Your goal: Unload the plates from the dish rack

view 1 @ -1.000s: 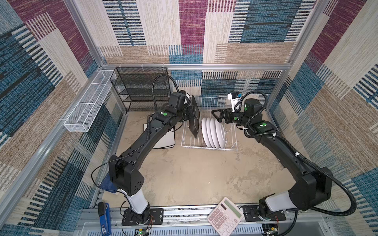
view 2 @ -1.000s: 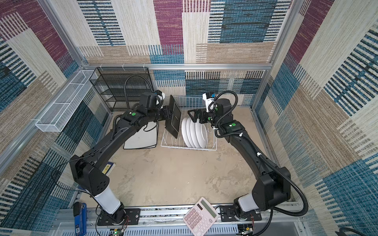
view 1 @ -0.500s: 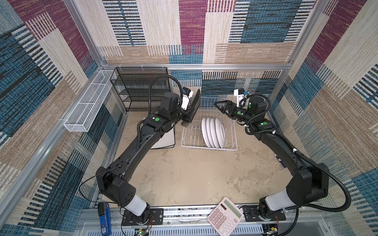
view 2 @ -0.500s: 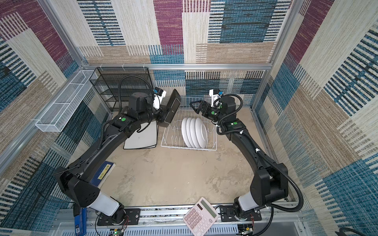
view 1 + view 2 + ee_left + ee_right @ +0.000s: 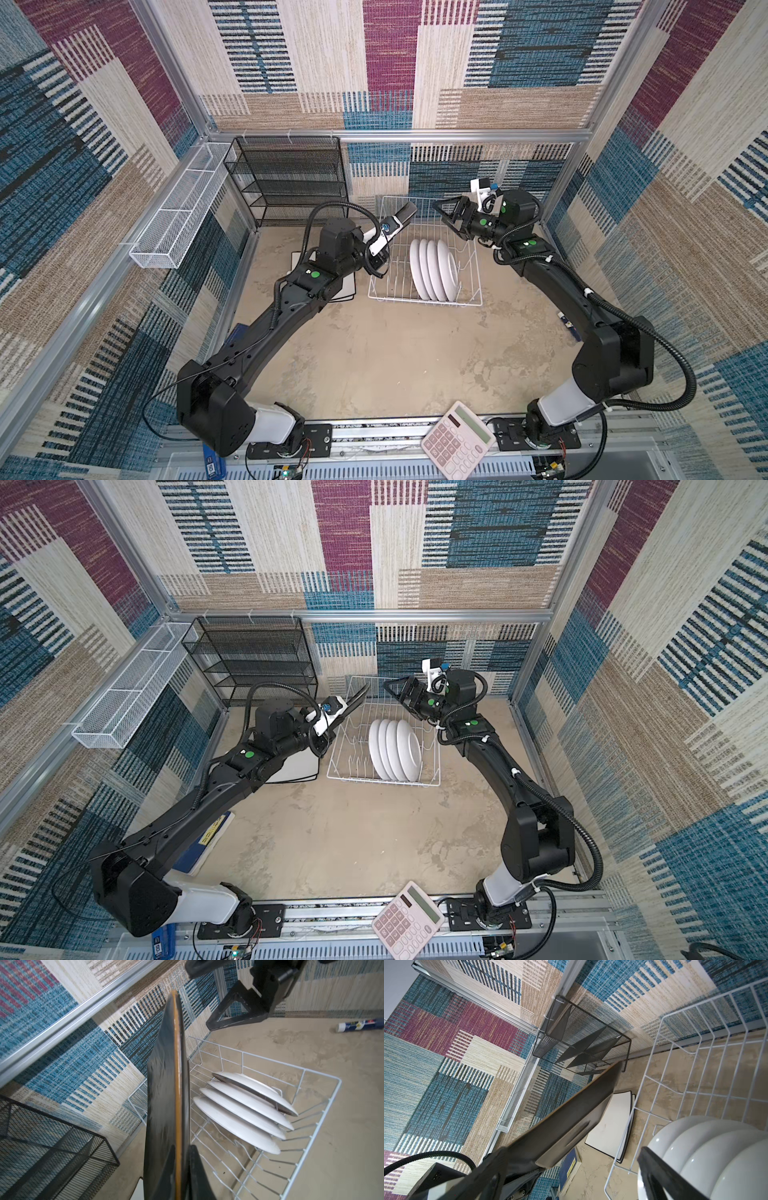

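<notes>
My left gripper (image 5: 394,226) (image 5: 341,711) is shut on the black square plate (image 5: 406,211) (image 5: 358,697), holding it tilted in the air above the dish rack's left end. In the left wrist view the gripper (image 5: 182,1147) pinches the plate (image 5: 166,1105) by its edge. The white wire dish rack (image 5: 471,302) (image 5: 432,784) holds several round white plates (image 5: 434,270) (image 5: 395,750) (image 5: 239,1118) standing on edge. My right gripper (image 5: 446,216) (image 5: 398,690) (image 5: 572,1150) hovers open over the rack's back right, holding nothing. Two large white plates (image 5: 348,287) (image 5: 296,766) (image 5: 610,1124) lie stacked left of the rack.
A black mesh shelf (image 5: 286,183) stands at the back left, and a white mesh basket (image 5: 178,220) hangs on the left wall. A blue book (image 5: 208,841) lies under the left arm. A calculator (image 5: 457,436) rests on the front rail. A blue-and-white tube (image 5: 359,1024) lies by the right wall.
The left gripper kept hold of the black plate and turned it above the rack. The right gripper rose and pulled back from the round plates, still open.
</notes>
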You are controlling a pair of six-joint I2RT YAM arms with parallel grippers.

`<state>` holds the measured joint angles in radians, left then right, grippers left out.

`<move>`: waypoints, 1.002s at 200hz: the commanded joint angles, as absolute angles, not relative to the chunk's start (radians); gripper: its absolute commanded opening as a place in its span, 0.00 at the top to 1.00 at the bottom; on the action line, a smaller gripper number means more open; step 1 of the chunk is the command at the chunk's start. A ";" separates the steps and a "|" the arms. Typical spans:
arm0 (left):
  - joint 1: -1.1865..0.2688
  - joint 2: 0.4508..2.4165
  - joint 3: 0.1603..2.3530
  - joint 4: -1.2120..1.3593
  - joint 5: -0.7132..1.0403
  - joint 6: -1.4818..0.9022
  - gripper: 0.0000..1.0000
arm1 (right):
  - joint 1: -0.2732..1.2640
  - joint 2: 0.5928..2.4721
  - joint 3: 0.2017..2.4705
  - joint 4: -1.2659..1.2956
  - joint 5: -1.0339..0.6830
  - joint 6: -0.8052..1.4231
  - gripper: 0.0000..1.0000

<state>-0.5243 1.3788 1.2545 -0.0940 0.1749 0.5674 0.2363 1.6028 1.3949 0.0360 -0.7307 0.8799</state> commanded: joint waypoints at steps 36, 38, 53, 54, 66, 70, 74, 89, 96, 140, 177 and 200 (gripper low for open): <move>-0.560 1.344 1.087 0.323 0.165 0.999 1.00 | 0.239 1.665 1.462 -0.064 -0.783 0.842 0.01; -0.562 1.345 1.082 0.331 0.164 1.010 1.00 | 0.240 1.669 1.468 -0.073 -0.781 0.836 0.00; -0.574 1.353 1.058 0.359 0.144 1.065 1.00 | 0.247 1.691 1.502 -0.136 -0.776 0.795 0.02; -0.576 1.354 1.057 0.360 0.143 1.065 1.00 | 0.248 1.692 1.503 -0.139 -0.776 0.793 0.03; -0.581 1.361 1.044 0.378 0.134 1.111 1.00 | 0.255 1.707 1.517 -0.169 -0.770 0.774 0.05; -0.582 1.362 1.040 0.385 0.132 1.120 1.00 | 0.258 1.711 1.521 -0.176 -0.770 0.769 0.06; -0.585 1.364 1.034 0.392 0.131 1.128 1.00 | 0.260 1.717 1.524 -0.183 -0.770 0.764 0.07; -0.594 1.368 1.013 0.435 0.126 1.160 1.00 | 0.271 1.740 1.545 -0.230 -0.764 0.733 0.09; -0.598 1.370 1.004 0.452 0.126 1.177 1.00 | 0.275 1.749 1.560 -0.258 -0.762 0.718 0.10; -0.613 1.388 0.966 0.514 0.114 1.271 1.00 | 0.293 1.784 1.595 -0.331 -0.767 0.666 0.22; -0.626 1.411 0.950 0.552 0.083 1.341 1.00 | 0.297 1.804 1.595 -0.357 -0.802 0.633 0.43; -0.629 1.417 0.945 0.560 0.084 1.342 1.00 | 0.298 1.805 1.595 -0.354 -0.807 0.637 0.51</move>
<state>-0.6258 1.4193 0.9443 0.3401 0.1017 1.2736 0.2947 1.8027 1.5860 -0.3580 -0.7776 0.6544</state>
